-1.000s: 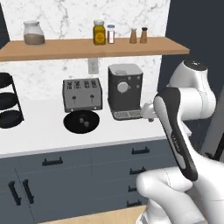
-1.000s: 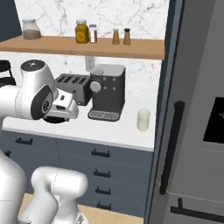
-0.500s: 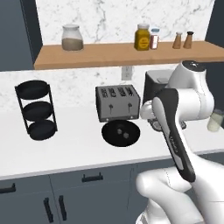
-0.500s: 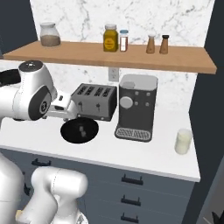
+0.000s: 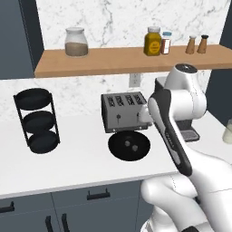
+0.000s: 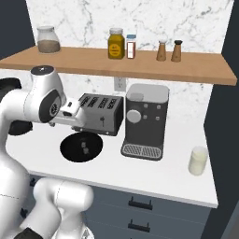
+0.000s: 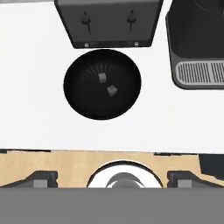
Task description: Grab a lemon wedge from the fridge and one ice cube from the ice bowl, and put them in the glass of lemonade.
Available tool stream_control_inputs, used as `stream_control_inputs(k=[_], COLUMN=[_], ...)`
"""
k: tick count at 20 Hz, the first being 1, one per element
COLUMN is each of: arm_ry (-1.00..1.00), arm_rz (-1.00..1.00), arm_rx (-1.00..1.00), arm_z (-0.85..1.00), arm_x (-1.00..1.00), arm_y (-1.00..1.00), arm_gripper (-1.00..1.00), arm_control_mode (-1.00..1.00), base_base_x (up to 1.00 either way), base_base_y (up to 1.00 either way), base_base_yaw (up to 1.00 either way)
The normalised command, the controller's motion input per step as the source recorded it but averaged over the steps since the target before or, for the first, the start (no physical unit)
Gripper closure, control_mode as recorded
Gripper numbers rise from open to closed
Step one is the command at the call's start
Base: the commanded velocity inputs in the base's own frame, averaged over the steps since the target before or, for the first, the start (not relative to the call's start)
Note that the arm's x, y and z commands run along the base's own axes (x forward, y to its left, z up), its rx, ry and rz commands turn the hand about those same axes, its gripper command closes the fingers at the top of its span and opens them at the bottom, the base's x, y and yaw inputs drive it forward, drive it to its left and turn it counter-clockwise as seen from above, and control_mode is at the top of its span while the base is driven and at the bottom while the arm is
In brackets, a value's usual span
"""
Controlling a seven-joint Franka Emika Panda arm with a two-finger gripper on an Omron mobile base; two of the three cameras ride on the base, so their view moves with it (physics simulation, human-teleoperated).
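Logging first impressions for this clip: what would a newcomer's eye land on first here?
The black ice bowl on the white counter, holding two small ice cubes, just in front of the toaster. Next, the dark coffee machine to its right, and the glass of lemonade near the counter's right end.

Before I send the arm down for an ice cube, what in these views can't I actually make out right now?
- Glass of lemonade: cut by the right edge in the left base view; whole in the right base view, but too small to tell what is in it.
- Ice cubes in the black bowl: two small pale pieces in the hand view, clear enough to see that they don't touch.
- Coffee machine: largely hidden behind the arm in the left base view.
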Motion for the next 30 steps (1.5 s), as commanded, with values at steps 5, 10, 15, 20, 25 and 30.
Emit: stream_control_inputs(k=[5, 10, 15, 20, 25, 30], arm_ry=[0.06, 0.14, 0.25, 0.14, 0.05, 0.06], arm_rz=[0.07, 0.1, 0.12, 0.09, 0.04, 0.0], arm_rx=[0.14, 0.19, 0.0, 0.0, -0.05, -0.1], arm_z=[-0.44, -0.14, -0.4, -0.69, -0.45, -0.34], arm_x=[0.22, 0.01, 0.52, 0.78, 0.53, 0.32], arm_y=[-0.12, 0.03, 0.24, 0.32, 0.29, 0.14], arm_gripper=[-1.0, -1.0, -1.0, -1.0, -1.0, -1.0], arm_control_mode=[-1.0, -1.0, -1.0, -1.0, -1.0, -1.0], base_base_x=[0.0, 0.0, 0.0, 0.0, 0.0, 0.0], base_base_y=[0.0, 0.0, 0.0, 0.0, 0.0, 0.0], base_base_yaw=[0.0, 0.0, 0.0, 0.0, 0.0, 0.0])
